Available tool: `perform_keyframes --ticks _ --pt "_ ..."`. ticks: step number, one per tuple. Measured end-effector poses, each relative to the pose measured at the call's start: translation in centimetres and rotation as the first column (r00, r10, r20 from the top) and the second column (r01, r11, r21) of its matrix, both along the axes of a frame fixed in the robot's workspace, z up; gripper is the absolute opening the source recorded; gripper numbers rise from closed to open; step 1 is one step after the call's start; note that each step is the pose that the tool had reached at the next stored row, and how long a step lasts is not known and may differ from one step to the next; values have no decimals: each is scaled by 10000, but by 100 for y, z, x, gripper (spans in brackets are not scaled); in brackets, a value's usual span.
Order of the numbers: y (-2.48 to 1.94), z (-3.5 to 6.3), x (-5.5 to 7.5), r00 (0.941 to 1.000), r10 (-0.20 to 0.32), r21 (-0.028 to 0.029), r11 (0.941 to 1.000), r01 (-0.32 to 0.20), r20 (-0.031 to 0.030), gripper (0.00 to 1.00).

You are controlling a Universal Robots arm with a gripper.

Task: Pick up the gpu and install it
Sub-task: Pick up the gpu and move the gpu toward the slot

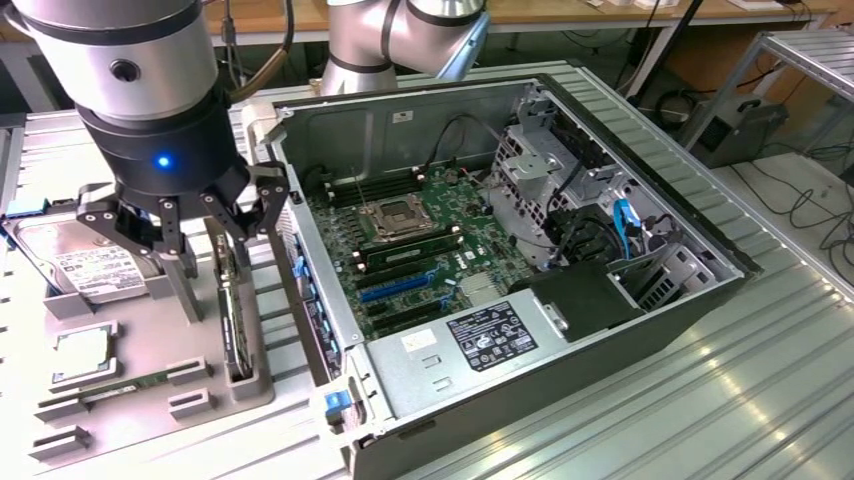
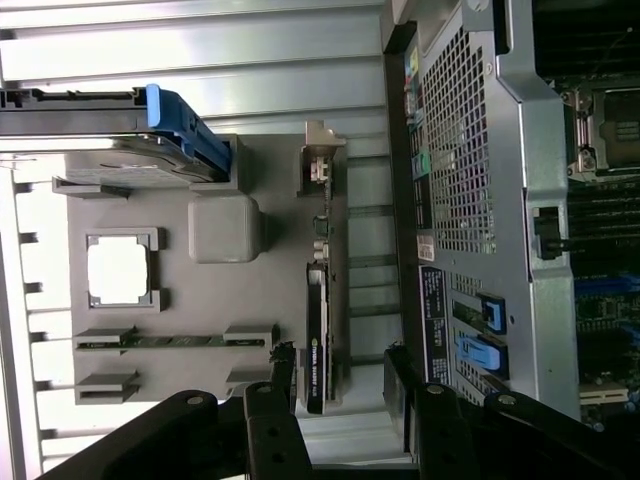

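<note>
You have the hand [image 1: 191,228] open, fingers spread to either side of the gpu's [image 1: 235,325] upper end with a gap on each side; the card stands on edge in a slot of the grey holder tray [image 1: 140,325], at roughly 9 o'clock from the open computer case [image 1: 400,120] in the exterior view.

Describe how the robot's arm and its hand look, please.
The arm is a round silver-grey tube. Its end is a black cylinder with a small blue light. The hand is black, built from jointed bars with round pins.
</note>
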State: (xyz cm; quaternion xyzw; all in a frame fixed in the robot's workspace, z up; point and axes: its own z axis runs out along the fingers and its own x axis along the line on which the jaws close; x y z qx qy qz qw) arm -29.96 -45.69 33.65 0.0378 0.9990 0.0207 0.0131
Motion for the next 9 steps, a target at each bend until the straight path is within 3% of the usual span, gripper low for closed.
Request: perform_keyframes --ticks 9 --pt "1 -35 -3 10000 0 0 10000 0 0 48"
